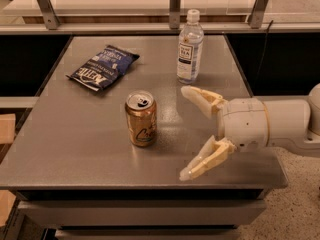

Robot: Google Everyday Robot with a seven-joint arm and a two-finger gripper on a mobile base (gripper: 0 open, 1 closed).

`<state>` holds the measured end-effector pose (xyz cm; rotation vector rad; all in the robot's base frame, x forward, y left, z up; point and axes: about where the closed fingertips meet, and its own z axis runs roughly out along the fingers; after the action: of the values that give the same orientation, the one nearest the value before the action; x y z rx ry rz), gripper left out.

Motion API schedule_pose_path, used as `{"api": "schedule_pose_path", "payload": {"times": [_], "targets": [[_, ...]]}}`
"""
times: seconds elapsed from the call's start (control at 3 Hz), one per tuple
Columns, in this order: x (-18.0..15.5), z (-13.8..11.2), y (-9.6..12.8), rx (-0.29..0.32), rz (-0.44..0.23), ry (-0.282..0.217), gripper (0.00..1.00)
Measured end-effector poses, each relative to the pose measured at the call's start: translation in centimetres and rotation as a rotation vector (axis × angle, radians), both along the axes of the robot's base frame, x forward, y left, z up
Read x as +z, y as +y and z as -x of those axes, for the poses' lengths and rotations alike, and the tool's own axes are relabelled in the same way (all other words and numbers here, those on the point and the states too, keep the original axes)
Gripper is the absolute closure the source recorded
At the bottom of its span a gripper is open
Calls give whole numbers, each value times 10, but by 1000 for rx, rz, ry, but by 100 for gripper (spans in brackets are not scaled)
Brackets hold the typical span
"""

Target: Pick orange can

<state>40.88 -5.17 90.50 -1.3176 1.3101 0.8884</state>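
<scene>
On table (75, 149): drink can (140, 119) near centre; chip bag (103, 67) behind-left; water bottle (190, 48) behind-right; claw (184, 133) right of can, not touching, over table's right side
</scene>
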Motion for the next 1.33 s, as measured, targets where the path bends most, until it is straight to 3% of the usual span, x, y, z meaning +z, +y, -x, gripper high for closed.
{"api": "schedule_pose_path", "payload": {"times": [0.67,1.33], "targets": [[4,-3,21,27,1,51,0],[-2,-19,57,93,-31,55,0]]}}
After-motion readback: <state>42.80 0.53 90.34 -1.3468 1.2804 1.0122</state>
